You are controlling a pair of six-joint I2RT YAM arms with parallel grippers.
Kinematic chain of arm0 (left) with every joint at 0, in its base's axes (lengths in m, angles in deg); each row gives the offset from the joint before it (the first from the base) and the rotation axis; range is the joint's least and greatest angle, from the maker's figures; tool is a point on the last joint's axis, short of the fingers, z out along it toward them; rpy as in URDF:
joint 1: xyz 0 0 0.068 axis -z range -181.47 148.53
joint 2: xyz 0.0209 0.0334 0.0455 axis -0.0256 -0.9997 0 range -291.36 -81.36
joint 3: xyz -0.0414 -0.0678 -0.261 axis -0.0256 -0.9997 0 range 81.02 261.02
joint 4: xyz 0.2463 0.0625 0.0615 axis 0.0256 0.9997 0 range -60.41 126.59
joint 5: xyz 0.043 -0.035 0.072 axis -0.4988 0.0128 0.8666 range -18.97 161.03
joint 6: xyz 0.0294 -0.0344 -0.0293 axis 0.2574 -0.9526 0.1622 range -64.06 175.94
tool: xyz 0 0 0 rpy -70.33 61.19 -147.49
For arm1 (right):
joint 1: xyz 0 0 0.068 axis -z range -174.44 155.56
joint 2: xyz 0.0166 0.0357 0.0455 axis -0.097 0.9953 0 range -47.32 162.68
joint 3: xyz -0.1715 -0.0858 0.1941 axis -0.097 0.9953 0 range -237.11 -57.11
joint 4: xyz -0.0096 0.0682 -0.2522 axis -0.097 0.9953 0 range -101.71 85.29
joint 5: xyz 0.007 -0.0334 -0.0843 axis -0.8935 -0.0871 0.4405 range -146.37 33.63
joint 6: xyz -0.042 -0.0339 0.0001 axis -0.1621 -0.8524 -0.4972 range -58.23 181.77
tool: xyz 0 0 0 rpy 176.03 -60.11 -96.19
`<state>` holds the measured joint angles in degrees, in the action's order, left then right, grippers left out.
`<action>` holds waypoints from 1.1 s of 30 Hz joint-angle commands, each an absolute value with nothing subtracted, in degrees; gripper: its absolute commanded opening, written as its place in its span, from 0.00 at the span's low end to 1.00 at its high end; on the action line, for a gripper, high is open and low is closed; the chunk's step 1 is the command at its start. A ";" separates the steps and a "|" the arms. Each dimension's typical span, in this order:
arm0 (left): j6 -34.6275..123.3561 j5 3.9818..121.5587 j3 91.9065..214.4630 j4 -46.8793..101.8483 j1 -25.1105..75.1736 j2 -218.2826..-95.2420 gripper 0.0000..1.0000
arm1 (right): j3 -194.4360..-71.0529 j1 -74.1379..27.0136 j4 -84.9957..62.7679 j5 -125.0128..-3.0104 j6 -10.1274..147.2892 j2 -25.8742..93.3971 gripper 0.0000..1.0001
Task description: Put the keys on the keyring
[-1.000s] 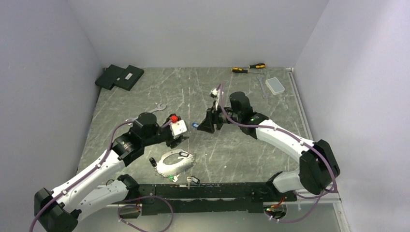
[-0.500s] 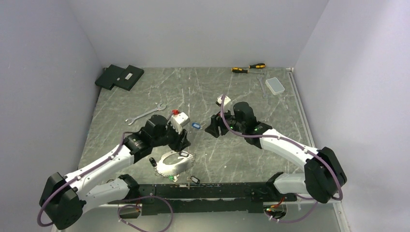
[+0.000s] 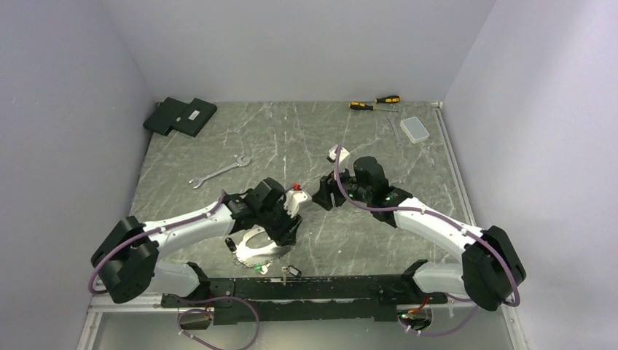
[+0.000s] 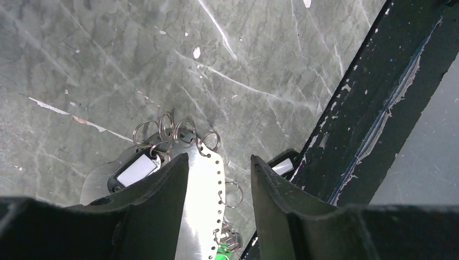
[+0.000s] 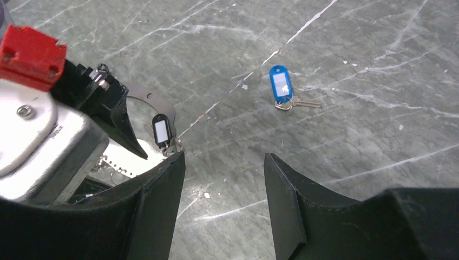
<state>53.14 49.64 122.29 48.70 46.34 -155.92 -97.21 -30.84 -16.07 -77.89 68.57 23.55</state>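
The keyring (image 4: 201, 187) is a shiny silvery plate with a row of holes and several small wire rings, lying near the table's front edge (image 3: 256, 250). My left gripper (image 4: 219, 158) is open and empty directly above it (image 3: 283, 227). The green key (image 4: 226, 251) lies at the keyring's near end (image 3: 259, 268). The blue key (image 5: 281, 85) lies flat on the table beyond my right gripper (image 5: 224, 156), which is open and empty (image 3: 323, 195). The top view does not show the blue key.
Black tags with white labels lie by the keyring (image 4: 135, 169) (image 4: 281, 166). A black rail (image 3: 328, 286) runs along the front edge. A silver wrench (image 3: 218, 172), black boxes (image 3: 181, 115), screwdrivers (image 3: 374, 103) and a clear box (image 3: 416, 129) lie farther back.
My left gripper has swung right and toward the near edge, over the keyring. My right gripper has drawn back from the blue key, which stays on the table.
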 commanded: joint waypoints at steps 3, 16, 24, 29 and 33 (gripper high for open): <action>46.52 54.21 129.29 55.79 48.44 -157.33 0.48 | -95.53 -30.73 -17.79 -78.58 67.88 20.38 0.59; 53.21 85.59 137.84 71.87 54.82 -145.88 0.54 | -89.68 -37.20 -29.92 -77.22 69.52 19.32 0.59; 58.26 90.78 131.29 56.79 38.24 -137.67 0.52 | -84.98 -51.50 -37.45 -68.09 63.83 20.27 0.51; 59.59 87.57 128.28 50.29 32.23 -137.69 0.52 | -84.51 -61.08 -39.00 -65.18 57.39 27.47 0.49; 59.10 84.66 127.18 49.91 30.80 -136.72 0.52 | -85.81 -63.97 -41.29 -66.83 57.18 34.31 0.46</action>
<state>57.97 87.35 127.80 55.15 31.79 -138.15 -84.86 -62.09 -35.81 -67.55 60.27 29.58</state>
